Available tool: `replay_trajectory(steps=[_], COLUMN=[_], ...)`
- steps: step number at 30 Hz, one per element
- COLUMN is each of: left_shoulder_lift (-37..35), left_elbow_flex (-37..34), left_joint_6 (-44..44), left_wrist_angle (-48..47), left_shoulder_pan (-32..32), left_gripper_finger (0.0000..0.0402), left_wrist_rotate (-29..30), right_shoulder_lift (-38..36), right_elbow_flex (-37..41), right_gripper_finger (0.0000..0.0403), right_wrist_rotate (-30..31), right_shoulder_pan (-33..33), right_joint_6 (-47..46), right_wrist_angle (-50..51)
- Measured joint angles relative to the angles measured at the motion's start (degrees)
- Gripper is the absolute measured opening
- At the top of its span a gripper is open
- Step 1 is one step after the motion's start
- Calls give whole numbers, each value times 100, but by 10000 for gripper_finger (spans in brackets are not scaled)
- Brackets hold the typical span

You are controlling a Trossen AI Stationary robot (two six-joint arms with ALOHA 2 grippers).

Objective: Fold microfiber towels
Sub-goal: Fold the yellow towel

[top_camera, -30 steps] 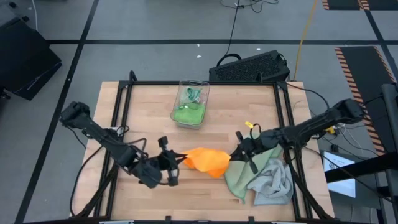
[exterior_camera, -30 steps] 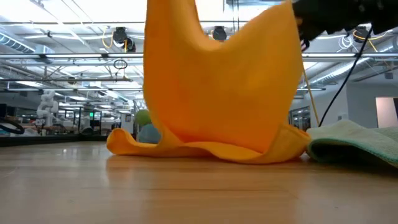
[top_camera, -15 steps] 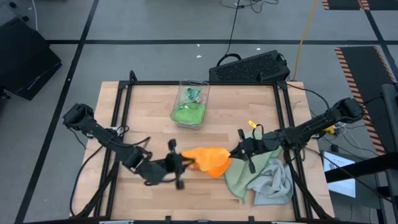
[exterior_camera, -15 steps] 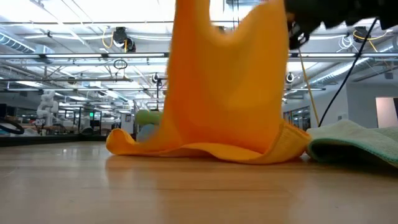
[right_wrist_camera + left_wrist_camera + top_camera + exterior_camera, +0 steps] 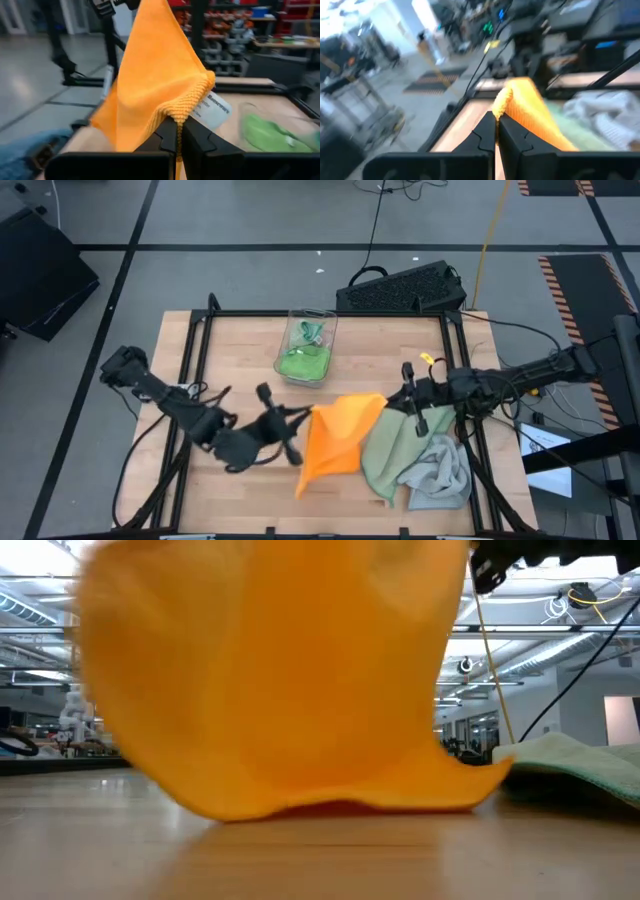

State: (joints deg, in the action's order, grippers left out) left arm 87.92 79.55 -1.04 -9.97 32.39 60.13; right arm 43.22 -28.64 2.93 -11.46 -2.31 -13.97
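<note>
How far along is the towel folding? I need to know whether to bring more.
Nothing looks folded yet. In hand: both grippers, left and right, are shut on corners of the orange towel, stretched between them, its lower edge on the table. Left: the sage green towel and grey towel lie crumpled, and a bright green one sits in the bin.

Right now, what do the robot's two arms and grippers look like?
Both arms are dark, slim and jointed. The left gripper and right gripper each end in two black, flat-sided fingers. Thin black cables loop along the left arm; the right arm has yellow tags or wiring.
</note>
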Motion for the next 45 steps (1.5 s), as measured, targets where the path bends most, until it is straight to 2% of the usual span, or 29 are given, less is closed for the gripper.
replay_trajectory(steps=[3, 7, 11, 17, 22, 27, 31, 36, 42, 45], left_shoulder_lift=[0, 4, 4, -296, -468, -396, -350, -365, -369, -369], left_elbow_flex=[15, 15, 15, 26, 30, -122, -541, -905, -1156, -1343], left_joint_6=[840, 1853, 2626, 2515, 2840, 3432, 3374, 3375, 3272, 3154], left_wrist_angle=[-904, -1911, -2807, -3077, -4301, -5692, -5673, -5411, -4875, -4540], left_shoulder_pan=[-318, -676, -770, -683, -894, -1400, -1680, -1666, -1427, -1333], left_gripper_finger=[5, 11, 9, 13, 14, 8, 17, 5, 17, 7], left_wrist_rotate=[-134, -865, -789, -627, -260, -601, -1225, -1691, -1806, -1868], right_shoulder_lift=[-23, 117, 350, 819, 1402, 2083, 2505, 2687, 2696, 2696], right_elbow_flex=[0, 0, 2, 2, 2, 2, 2, 4, 4, 4], right_gripper_finger=[4, 4, 4, 4, 4, 4, 4, 4, 4, 4], right_wrist_rotate=[1, 4, 4, 40, 541, 605, 606, 596, 581, 212], right_shoulder_pan=[284, 517, 589, 621, 837, 1076, 1113, 1112, 1110, 1112], right_joint_6=[5, 22, 19, 384, 801, 771, 735, 734, 754, 604], right_wrist_angle=[276, 543, 438, -917, -1382, -1473, -1568, -1523, -1501, -1387])
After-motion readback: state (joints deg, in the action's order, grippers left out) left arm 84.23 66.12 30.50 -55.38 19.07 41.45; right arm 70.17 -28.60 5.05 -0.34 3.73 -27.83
